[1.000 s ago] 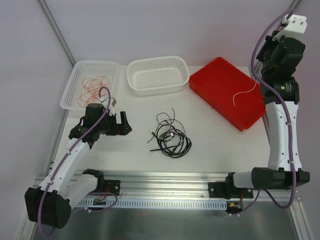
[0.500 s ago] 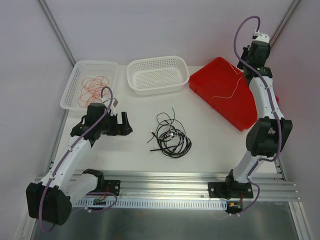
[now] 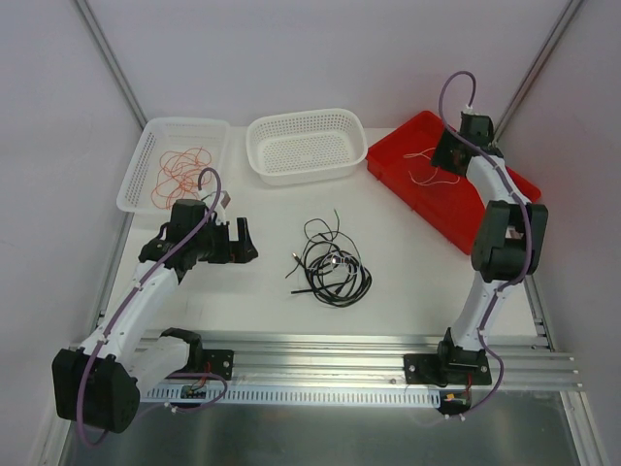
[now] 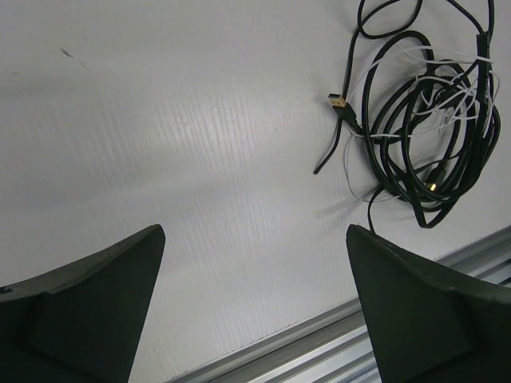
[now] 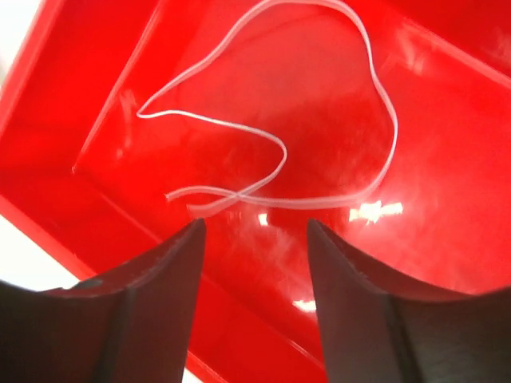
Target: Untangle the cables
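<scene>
Cables (image 3: 333,264) coiled, plug end (image 3: 294,259) pointing left

Take the tangle of cables (image 3: 333,267) at the middle of the table as your mark. Straight behind it you have the deep mesh basket (image 3: 306,146). Behind it and to the left sits the shallow mesh tray (image 3: 131,184), with a bunch of thin wires (image 3: 179,167) lying in it. Behind it and to the right sits the solid-walled bin (image 3: 451,209), with one thin wire (image 5: 207,120) loose on its floor. The left gripper (image 3: 243,241) is left of the tangle, apart from it. The right gripper (image 5: 255,223) hangs over the bin. The mounting rail (image 3: 320,349) runs in front of the tangle.
</scene>
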Available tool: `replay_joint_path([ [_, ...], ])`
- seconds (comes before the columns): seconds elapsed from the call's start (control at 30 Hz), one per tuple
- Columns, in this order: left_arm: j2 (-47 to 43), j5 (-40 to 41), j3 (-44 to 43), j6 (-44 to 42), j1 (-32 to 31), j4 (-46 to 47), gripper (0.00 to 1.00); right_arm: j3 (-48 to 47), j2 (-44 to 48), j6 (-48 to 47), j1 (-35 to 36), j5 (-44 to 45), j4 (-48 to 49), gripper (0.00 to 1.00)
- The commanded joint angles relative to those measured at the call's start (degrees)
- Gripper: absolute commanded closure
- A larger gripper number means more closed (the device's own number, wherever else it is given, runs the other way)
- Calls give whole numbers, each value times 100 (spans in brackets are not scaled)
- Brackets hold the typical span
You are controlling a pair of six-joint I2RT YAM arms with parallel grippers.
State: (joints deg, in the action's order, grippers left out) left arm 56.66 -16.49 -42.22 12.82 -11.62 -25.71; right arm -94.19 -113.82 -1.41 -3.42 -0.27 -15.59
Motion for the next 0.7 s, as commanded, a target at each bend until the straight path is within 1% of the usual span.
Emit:
replay_joint_path([
  [0.0, -59, -188, -6, -104, 2, 102, 1, 356, 851, 53, 113, -122, 92, 42],
  [0.1, -94, -179, -6, -95, 2, 102, 1, 752, 1484, 70, 280, -166, 65, 38],
  [0.13, -112, -188, -6, -95, 2, 102, 1, 1023, 1625, 79, 333, -166, 4, 37],
  [0.33, -191, -144, -15, -95, 2, 102, 1, 1886, 2776, 97, 1079, -236, -427, 36],
  [0.37, -191, -135, -6, -95, 2, 102, 1, 2192, 2899, 106, 1350, -306, -436, 36],
  [0.43, -226, -118, -6, -104, 2, 102, 1, 2466, 3276, 115, 1659, -315, -436, 35],
  [0.47, -235, -117, -15, -113, 2, 102, 1, 2676, 3400, 106, 1991, -324, -436, 36],
  [0.53, -261, -83, -6, -104, 2, 102, 1, 2862, 3646, 97, 2344, -316, -453, 36],
  [0.57, -270, -48, -6, -113, 2, 110, 1, 2932, 3709, 106, 2703, -281, -471, 36],
  [0.63, -279, -21, -6, -113, 2, 102, 1, 3161, 3840, 115, 3074, -53, -471, 38],
  [0.67, -296, 5, -6, -113, 2, 102, 1, 3257, 3867, 341, 3389, -8, -436, 40],
])
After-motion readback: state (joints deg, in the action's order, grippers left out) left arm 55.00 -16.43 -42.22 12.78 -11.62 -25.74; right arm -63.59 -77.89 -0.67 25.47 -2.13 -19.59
